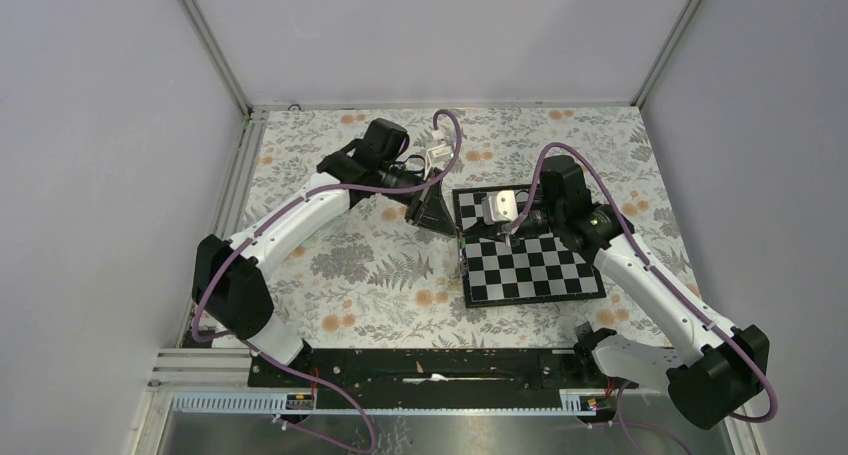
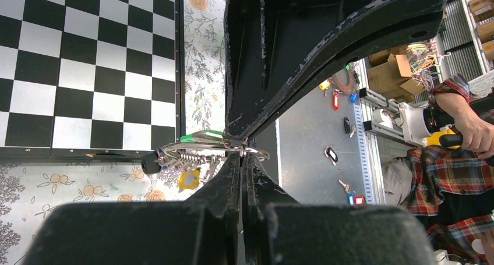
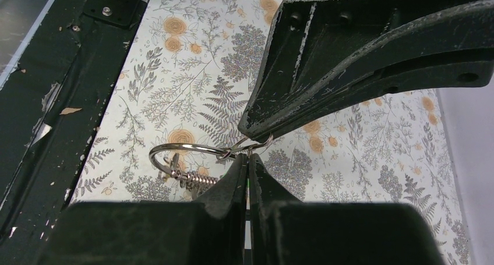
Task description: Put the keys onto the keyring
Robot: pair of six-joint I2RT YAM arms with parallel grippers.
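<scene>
Figure. Two-arm hold on the keyring (image 2: pixel 205 152), raised just over the left edge of the chessboard (image 1: pixel 545 265).

The left gripper (image 2: pixel 242 155) and the right gripper (image 3: pixel 249 158) are both pinching the thin silvery ring, jaws narrowed to almost nothing. Their tips are crowding the same short stretch of wire. The spring (image 3: pixel 201 176) and the yellow tag (image 2: pixel 189 179) are hanging free off the far side. The green-headed key (image 2: pixel 201 138) is lying along the ring's upper arc, touching it. Whether it is threaded on cannot be told, and no black-headed key is clearly showing.

Likely failures:
- **Loss of grip:** the wire is round and slick, and each pinch is catching very little of it. A small pull by either arm is apt to twist the ring out of one grip, leaving the bunch swinging from the other.
- **Fingertip contact:** with the tips this near, any sideways correction risks them knocking together.
- **Dropped key:** if the green head is only resting on the ring, that jolt could shake it down onto the desk (image 3: pixel 192 55).
</scene>
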